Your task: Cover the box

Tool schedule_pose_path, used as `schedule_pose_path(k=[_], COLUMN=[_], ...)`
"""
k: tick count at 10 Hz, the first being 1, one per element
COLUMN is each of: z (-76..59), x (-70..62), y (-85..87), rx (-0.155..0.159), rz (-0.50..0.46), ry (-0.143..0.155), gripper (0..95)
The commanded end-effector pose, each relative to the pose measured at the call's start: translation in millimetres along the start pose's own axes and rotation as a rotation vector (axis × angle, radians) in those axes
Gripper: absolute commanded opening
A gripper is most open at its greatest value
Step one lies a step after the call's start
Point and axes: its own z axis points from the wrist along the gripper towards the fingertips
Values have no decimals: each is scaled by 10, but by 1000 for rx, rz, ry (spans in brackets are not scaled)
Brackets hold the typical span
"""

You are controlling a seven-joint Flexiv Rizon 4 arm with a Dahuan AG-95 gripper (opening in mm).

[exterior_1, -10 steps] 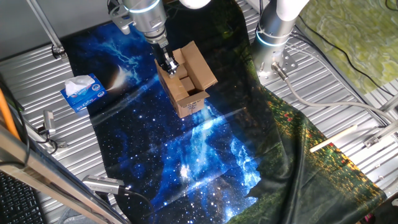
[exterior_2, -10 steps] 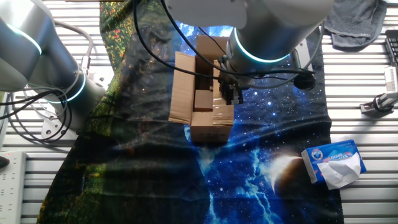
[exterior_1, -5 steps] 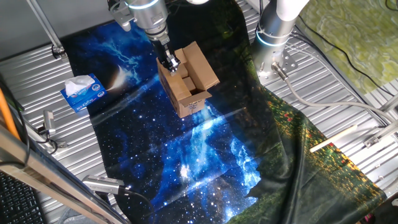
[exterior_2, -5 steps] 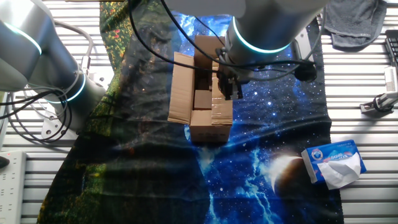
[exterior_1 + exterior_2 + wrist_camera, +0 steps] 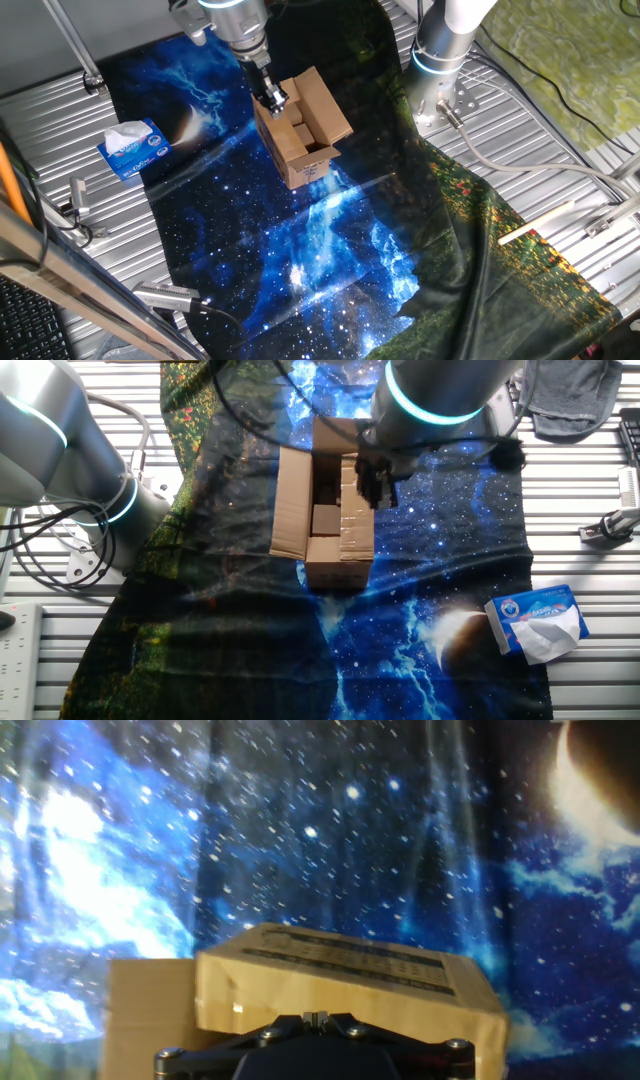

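The box [image 5: 300,140] is a small brown carton standing on the starry blue cloth [image 5: 300,250], with dark print on its near side. In the other fixed view the box [image 5: 325,550] has its left flap [image 5: 293,500] and far flap [image 5: 335,433] spread open, and its right flap [image 5: 356,530] folded inward over the opening. My gripper [image 5: 272,98] hangs at that folded flap's edge, fingers shut together with nothing between them [image 5: 378,485]. The hand view shows the printed flap [image 5: 350,975] just below the closed fingertips [image 5: 315,1017].
A blue and white tissue box [image 5: 133,148] lies on the cloth's edge [image 5: 535,622]. A second arm's base [image 5: 440,60] stands behind the box [image 5: 90,490]. A grey cloth [image 5: 570,400] and metal tools [image 5: 610,525] lie on the slatted table.
My gripper has shifted a little along the box's edge toward its far side and risen slightly. The box and its flaps look unchanged.
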Motion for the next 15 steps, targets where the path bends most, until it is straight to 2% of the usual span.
schedule_pose_path(k=[1, 5, 6, 10, 13, 15], z=[2, -46, -31, 63, 180, 213], x=[-103, -248, -293, -404, -353, -248], y=[174, 614, 752, 1174, 1288, 1351], rx=[19, 40, 53, 65, 64, 68], rz=[15, 41, 49, 102, 122, 137], ry=[3, 8, 10, 11, -2, -3], gripper=[0, 0, 0, 0, 0, 0])
